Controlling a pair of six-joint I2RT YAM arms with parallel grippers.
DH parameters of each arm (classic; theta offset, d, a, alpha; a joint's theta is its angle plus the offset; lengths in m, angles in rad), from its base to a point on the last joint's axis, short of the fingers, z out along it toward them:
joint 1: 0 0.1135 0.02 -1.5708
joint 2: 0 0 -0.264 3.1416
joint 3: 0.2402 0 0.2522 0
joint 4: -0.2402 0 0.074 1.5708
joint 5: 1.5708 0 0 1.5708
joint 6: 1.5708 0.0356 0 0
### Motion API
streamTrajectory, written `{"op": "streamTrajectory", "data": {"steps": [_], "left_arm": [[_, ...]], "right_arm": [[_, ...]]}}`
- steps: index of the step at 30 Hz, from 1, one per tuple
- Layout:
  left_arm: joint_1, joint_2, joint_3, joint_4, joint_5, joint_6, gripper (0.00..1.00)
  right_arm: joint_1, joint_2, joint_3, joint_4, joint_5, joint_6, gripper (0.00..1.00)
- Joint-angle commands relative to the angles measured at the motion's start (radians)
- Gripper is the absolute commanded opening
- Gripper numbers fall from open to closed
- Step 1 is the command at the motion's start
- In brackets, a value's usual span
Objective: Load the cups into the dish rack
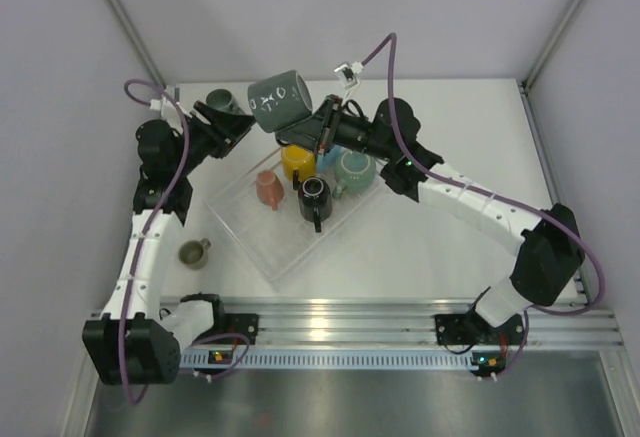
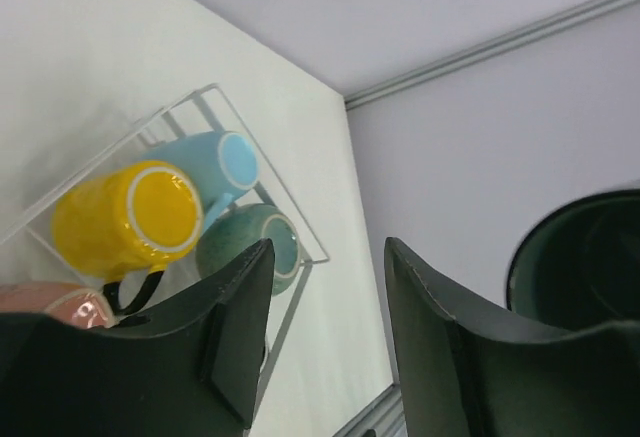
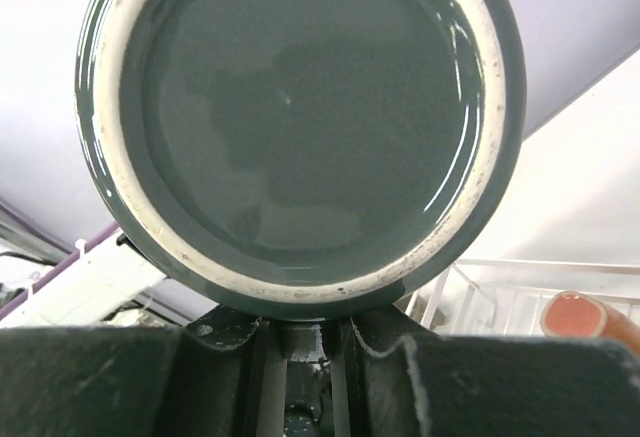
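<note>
Gripping the large dark grey-green mug (image 1: 280, 100) with the right gripper (image 3: 300, 335), jaws clamped tight just under the mug's round base, which fills about half of the right wrist view. Held in the air over the far corner of the dish rack (image 1: 262, 249), tipped onto its side, white marks showing on its wall.

Moving just off the rack's far-left corner, the left gripper (image 2: 330, 257): fingers spread apart, nothing between them. Standing close beside it, farther from the rack, a second dark mug (image 1: 218, 100), mouth up on the table (image 1: 430, 247).

Sitting inside the rack, five mugs. Grouped at the rack's far end, the yellow mug (image 1: 297, 160), the light blue mug (image 2: 215, 162) and the pale teal mug (image 1: 353, 167), packed close together, the blue one largely hidden under the right gripper in the overhead view. Placed nearer the rack's middle, the salmon pink mug (image 1: 267, 188) toward the left wall and the black mug (image 1: 313, 197) just right of it, handle pointing to the rack's near end. Impossible to tell from these views which ribbed slot holds which mug.

Left outside the rack, the small olive mug (image 1: 194, 252): upright on the table, off the rack's near-left side and apart from its wall.
</note>
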Motion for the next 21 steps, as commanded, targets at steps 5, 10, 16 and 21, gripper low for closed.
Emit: {"op": "streamTrajectory", "data": {"steps": [5, 10, 16, 21], "left_arm": [[0.024, 0.028, 0.209, -0.423, -0.338, 0.262, 0.54], [0.042, 0.058, 0.340, -0.626, -0.540, 0.345, 0.56], [0.046, 0.002, 0.427, -0.670, -0.658, 0.372, 0.65], [0.047, -0.037, 0.475, -0.686, -0.635, 0.394, 0.66]], "right_arm": [[0.019, -0.109, 0.030, -0.076, 0.076, -0.128, 0.00], [0.068, -0.093, 0.093, -0.285, 0.184, -0.254, 0.00], [0.177, -0.017, 0.201, -0.512, 0.391, -0.377, 0.00], [0.265, 0.057, 0.238, -0.566, 0.512, -0.407, 0.00]]}}
